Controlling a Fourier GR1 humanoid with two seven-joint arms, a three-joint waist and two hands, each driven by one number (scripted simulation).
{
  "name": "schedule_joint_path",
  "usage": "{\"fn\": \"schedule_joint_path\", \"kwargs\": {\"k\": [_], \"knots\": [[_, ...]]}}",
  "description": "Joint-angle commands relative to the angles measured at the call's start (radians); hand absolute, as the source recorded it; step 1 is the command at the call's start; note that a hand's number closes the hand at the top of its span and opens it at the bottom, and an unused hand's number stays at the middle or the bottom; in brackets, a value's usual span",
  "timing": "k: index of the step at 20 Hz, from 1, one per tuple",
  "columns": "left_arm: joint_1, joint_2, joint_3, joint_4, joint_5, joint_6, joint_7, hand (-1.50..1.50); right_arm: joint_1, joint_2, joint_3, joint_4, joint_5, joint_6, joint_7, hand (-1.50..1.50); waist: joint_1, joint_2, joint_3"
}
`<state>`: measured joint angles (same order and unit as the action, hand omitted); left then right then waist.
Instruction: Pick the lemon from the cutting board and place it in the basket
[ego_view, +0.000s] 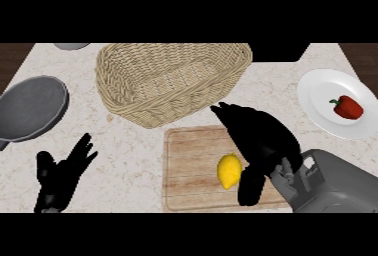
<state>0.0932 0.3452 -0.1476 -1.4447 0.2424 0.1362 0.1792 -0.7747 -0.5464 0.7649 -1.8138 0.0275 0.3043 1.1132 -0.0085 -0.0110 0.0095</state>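
Lemon (230, 171), yellow and oval, at lower centre of the frame. Lies on the pale wooden cutting board (190, 165), near its middle, outside the woven wicker basket (170, 80) at upper centre. Black right hand (260, 137) above the board's upper right part, on a grey forearm (336, 182) from the lower right. Spreads open: fingers (229, 114) straight, pointing up-left toward the basket's near rim, thumb hanging just right of the lemon. Grasps nothing; contact between thumb and lemon impossible to tell. Black left hand (63, 172) resting at lower left, open, fingers up, over the speckled beige counter (133, 150). Grey round frying pan (33, 107) at left. White round plate (321, 87) at right, carrying a red bell pepper (347, 107).
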Motion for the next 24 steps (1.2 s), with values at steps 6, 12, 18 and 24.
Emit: {"fn": "schedule_joint_path", "kwargs": {"k": [6, 12, 18, 24], "knots": [[0.015, -0.01, -0.019, 0.039, -0.021, -0.002, 0.089, 0.0, 0.13, 0.062, 0.059, 0.026, 0.172, -0.05, 0.054, -1.5, 0.006, 0.01, -0.01], [0.023, 0.013, 0.025, 0.061, -0.007, -0.041, 0.057, 0.0, 0.148, 0.075, 0.033, 0.085, 0.215, -0.031, -0.002, -1.5, 0.011, 0.012, -0.01], [0.016, -0.017, 0.011, 0.06, -0.026, -0.042, 0.058, 0.0, 0.206, 0.116, 0.035, 0.182, 0.318, -0.063, -0.119, -1.5, 0.015, 0.013, -0.01], [0.04, -0.043, 0.0, 0.051, -0.054, -0.02, 0.052, 0.0, 0.233, 0.171, 0.063, 0.21, 0.353, -0.026, -0.077, -1.5, 0.016, 0.012, -0.01]]}}
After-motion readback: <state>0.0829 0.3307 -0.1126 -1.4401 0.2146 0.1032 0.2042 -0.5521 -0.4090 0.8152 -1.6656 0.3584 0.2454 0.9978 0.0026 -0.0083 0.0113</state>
